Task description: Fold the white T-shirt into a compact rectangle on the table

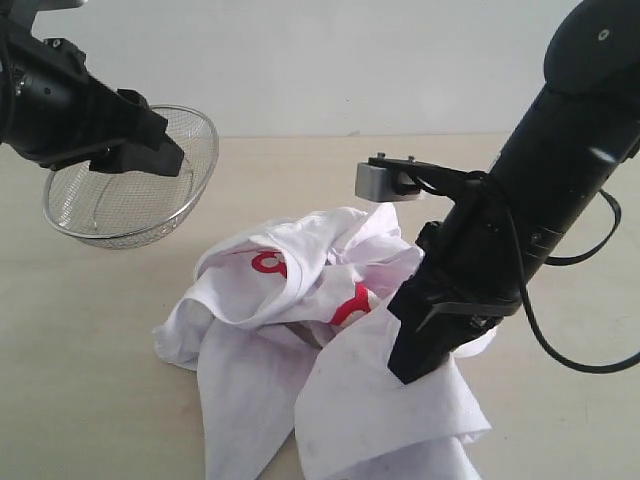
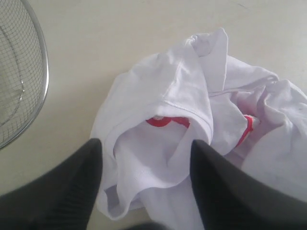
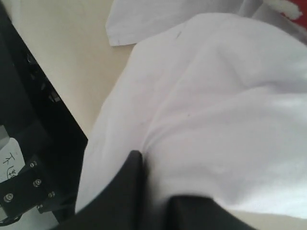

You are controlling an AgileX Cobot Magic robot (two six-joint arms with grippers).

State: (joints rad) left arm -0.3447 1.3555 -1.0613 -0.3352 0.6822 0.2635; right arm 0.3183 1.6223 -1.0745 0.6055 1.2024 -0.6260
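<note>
The pale beige bench [image 1: 90,330] carries all items. The white T-shirt [image 1: 260,400] lies crumpled in a heap at its centre, red lettering partly showing. The steel mesh bowl [image 1: 120,215] sits apart at far left. The right pincer [image 1: 412,368] pinches a fold of shirt. The left pincer [image 2: 146,143] is spread, empty, raised near the bowl.

Wrinkled white cotton T-shirt [image 1: 250,400] w/ red print: soft matt cloth. Pale beige bench [image 1: 90,380]: smooth, faint wood grain, low sheen. Round steel mesh bowl [image 1: 130,215]: shiny wire metal. Left gripper [image 2: 145,148]: matt black, finely ribbed, prob. plastic.
</note>
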